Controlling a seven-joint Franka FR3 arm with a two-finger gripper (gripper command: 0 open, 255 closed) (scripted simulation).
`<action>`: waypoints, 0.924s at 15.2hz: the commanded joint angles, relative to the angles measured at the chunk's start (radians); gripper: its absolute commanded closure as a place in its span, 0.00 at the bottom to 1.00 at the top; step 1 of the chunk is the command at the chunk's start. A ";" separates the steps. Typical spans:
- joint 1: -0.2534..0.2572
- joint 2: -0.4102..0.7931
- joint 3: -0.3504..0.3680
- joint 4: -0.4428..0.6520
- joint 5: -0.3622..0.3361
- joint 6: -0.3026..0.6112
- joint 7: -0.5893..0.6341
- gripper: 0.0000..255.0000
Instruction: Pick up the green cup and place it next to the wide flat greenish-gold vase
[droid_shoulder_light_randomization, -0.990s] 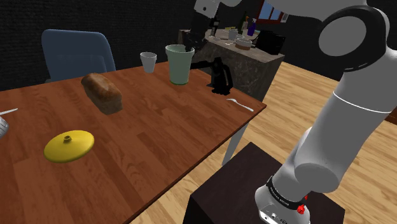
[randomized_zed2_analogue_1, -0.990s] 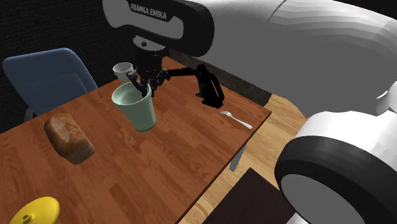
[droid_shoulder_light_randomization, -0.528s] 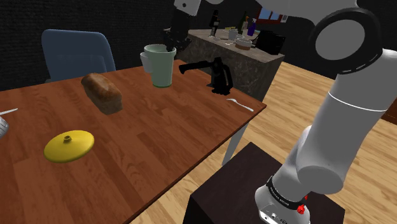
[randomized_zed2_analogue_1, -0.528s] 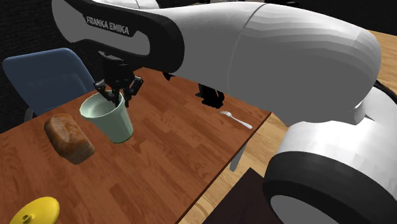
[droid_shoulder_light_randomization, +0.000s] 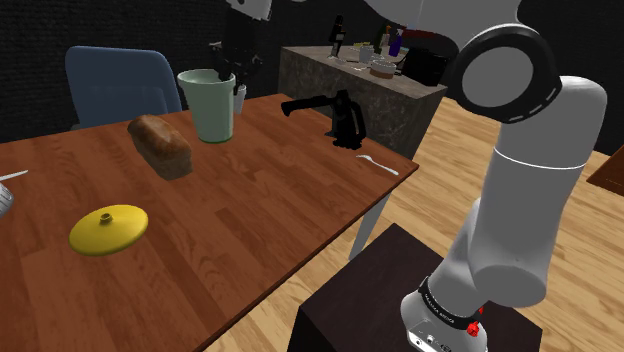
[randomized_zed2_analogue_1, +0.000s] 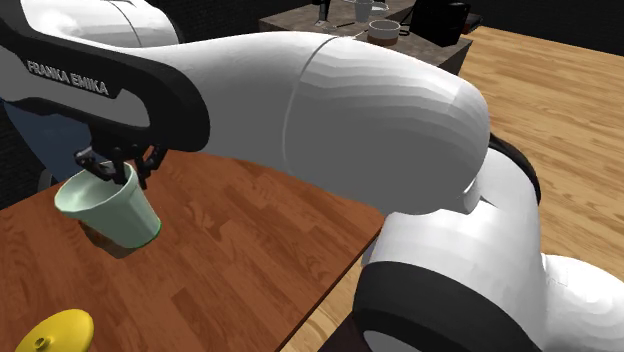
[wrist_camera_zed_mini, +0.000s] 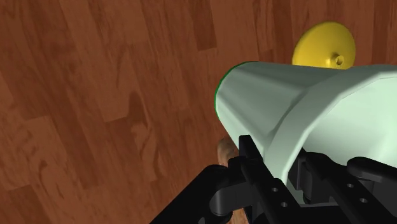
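The pale green cup (droid_shoulder_light_randomization: 208, 103) hangs above the wooden table, close to the bread loaf (droid_shoulder_light_randomization: 160, 146). My gripper (droid_shoulder_light_randomization: 230, 78) is shut on its rim. From the second exterior view the cup (randomized_zed2_analogue_1: 108, 207) is tilted beneath the gripper (randomized_zed2_analogue_1: 113, 172), in front of the loaf. The wide flat yellow vase (droid_shoulder_light_randomization: 108, 229) lies on the table nearer the front, at the shoulder view's left, apart from the cup. Through the wrist camera the cup (wrist_camera_zed_mini: 305, 108) is clasped between the fingers (wrist_camera_zed_mini: 253, 160), with the vase (wrist_camera_zed_mini: 326, 44) beyond it.
A black lever device (droid_shoulder_light_randomization: 345, 118) and a fork (droid_shoulder_light_randomization: 378, 165) sit near the table's (droid_shoulder_light_randomization: 250, 220) right corner. A blue chair (droid_shoulder_light_randomization: 120, 85) stands behind the table. A cluttered counter (droid_shoulder_light_randomization: 370, 80) is at the back. My stand (droid_shoulder_light_randomization: 400, 290) is at lower right.
The gripper has carried the cup towards the shoulder view's left, from beside the black device to next to the bread loaf. Its hold on the cup is unchanged.
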 joint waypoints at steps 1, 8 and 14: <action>0.025 0.035 0.014 0.047 -0.006 0.000 0.042 1.00; 0.107 0.262 0.050 0.389 -0.028 -0.086 0.187 1.00; 0.134 0.313 0.055 0.415 -0.033 -0.055 0.213 1.00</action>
